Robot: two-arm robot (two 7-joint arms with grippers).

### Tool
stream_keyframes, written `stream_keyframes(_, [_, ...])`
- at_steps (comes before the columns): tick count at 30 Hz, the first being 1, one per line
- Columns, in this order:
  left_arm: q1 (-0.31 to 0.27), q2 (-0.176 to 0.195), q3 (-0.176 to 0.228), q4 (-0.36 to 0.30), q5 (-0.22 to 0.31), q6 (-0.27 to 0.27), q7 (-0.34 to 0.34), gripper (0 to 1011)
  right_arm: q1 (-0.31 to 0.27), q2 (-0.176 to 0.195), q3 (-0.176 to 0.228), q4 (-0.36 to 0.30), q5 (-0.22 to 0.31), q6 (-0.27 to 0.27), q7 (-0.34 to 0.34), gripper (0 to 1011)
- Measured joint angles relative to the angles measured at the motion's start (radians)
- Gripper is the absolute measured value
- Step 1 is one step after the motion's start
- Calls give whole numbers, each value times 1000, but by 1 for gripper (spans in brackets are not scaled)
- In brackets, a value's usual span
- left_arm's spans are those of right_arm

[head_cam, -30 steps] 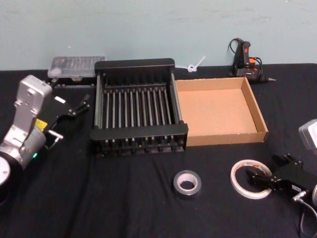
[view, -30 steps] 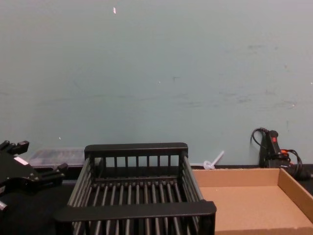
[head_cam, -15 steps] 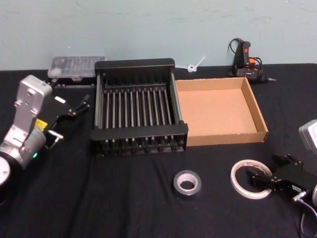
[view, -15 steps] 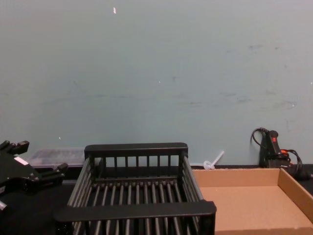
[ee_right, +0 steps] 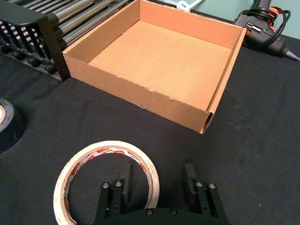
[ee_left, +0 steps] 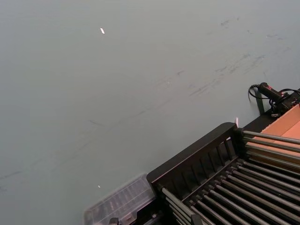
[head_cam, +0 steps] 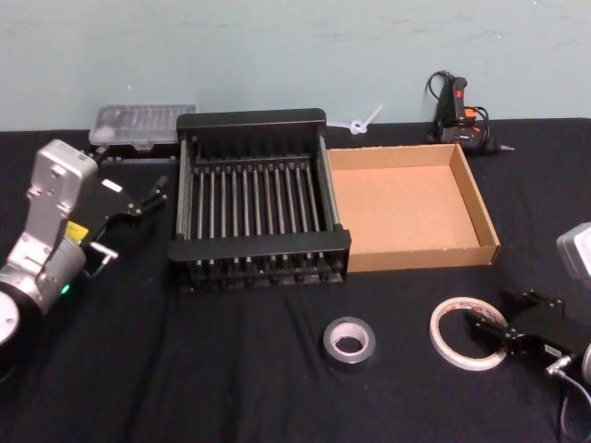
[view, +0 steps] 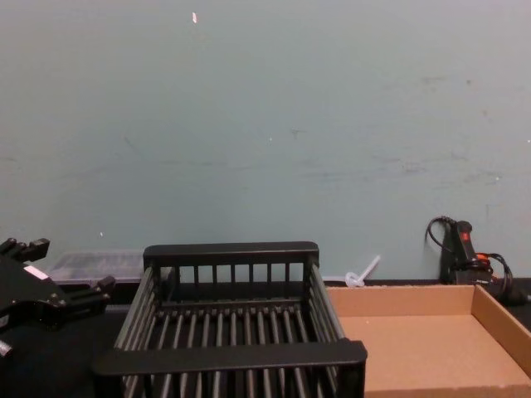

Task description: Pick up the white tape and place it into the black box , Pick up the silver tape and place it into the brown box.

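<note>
Right wrist view: the right gripper [ee_right: 157, 177] is open, one finger inside the flat white tape ring with red-printed core [ee_right: 107, 180], the other outside its wall. The grey-silver tape roll [head_cam: 349, 341] lies further left. The black slatted crate [head_cam: 259, 251] and the tan cardboard tray [head_cam: 476, 197] are empty. The left gripper [head_cam: 138, 200], open, waits beside the crate.

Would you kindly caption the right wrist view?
Open right gripper straddling the white tape's rim, brown box beyond.
</note>
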Motion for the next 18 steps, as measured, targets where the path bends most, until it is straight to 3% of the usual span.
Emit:
stream_keyframes(1, [0, 0, 0, 0, 0, 0, 0, 1001, 0, 0, 0, 0, 0, 0, 0, 729])
stream_keyframes(10, [0, 0, 0, 0, 0, 0, 0, 1001, 0, 0, 0, 0, 1, -1, -1, 399])
stream_keyframes(18, [0, 0, 0, 0, 0, 0, 0, 1001, 0, 0, 0, 0, 1, -1, -1, 164])
